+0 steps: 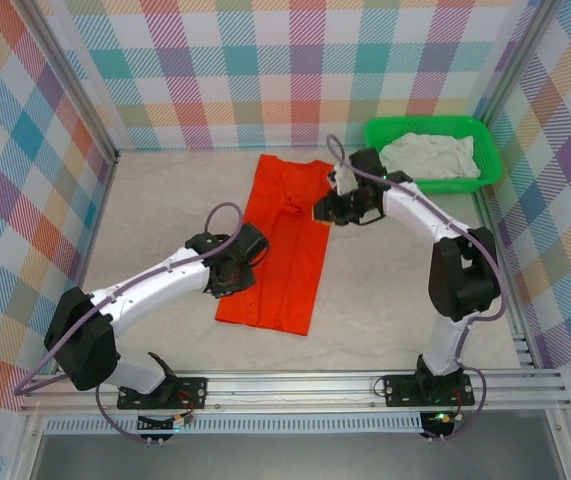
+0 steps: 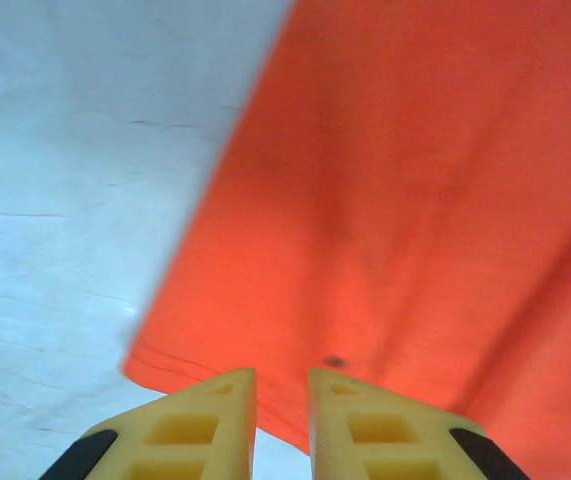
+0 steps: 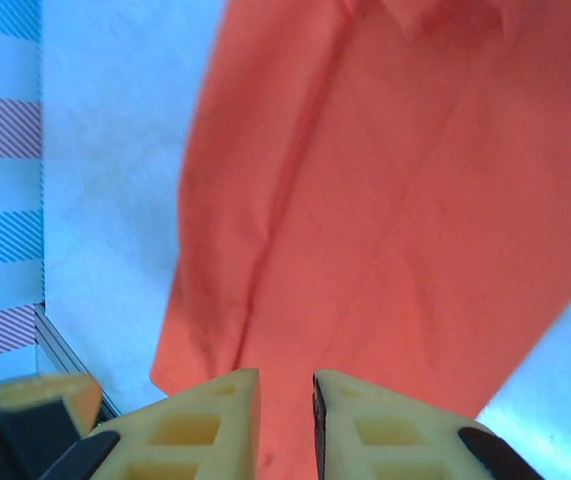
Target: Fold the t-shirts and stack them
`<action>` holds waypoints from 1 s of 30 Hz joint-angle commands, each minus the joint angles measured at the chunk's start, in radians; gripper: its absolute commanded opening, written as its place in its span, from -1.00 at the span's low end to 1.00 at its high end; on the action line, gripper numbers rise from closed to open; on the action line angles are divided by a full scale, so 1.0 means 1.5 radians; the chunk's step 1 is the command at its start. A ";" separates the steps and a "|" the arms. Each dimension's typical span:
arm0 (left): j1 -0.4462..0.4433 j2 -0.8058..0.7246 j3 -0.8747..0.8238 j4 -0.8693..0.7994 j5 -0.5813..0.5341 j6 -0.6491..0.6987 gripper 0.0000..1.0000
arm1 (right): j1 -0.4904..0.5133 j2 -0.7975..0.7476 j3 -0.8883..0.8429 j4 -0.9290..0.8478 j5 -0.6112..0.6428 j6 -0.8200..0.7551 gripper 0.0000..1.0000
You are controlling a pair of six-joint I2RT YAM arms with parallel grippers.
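Though wrists see only orange t-shirt (image 2: 395, 200), overhead also shows white t-shirt (image 1: 430, 155).

A green basket (image 1: 445, 184) sits at the table's (image 1: 165, 200) far right corner.

My left arm (image 1: 155, 282) and right arm (image 1: 417, 212) are white shells with black joints and looping lilac cables (image 1: 227, 208); my fingers (image 2: 205, 432) are yellow.

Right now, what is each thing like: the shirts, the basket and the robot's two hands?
orange-red t-shirt, folded into a long strip, flat on the table.
white t-shirt, crumpled inside the basket.
green basket, upright, holding the white t-shirt.
left gripper, slightly open, over the orange-red t-shirt.
right gripper, slightly open, over the orange-red t-shirt.
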 commanded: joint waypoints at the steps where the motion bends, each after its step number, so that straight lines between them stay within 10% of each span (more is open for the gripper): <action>1: 0.031 0.022 -0.046 0.039 0.024 0.050 -0.62 | 0.017 -0.005 -0.079 0.065 0.007 0.046 -0.58; 30: -0.139 0.163 -0.151 0.158 0.079 -0.088 -0.79 | 0.042 0.154 -0.018 -0.031 0.226 0.006 -0.63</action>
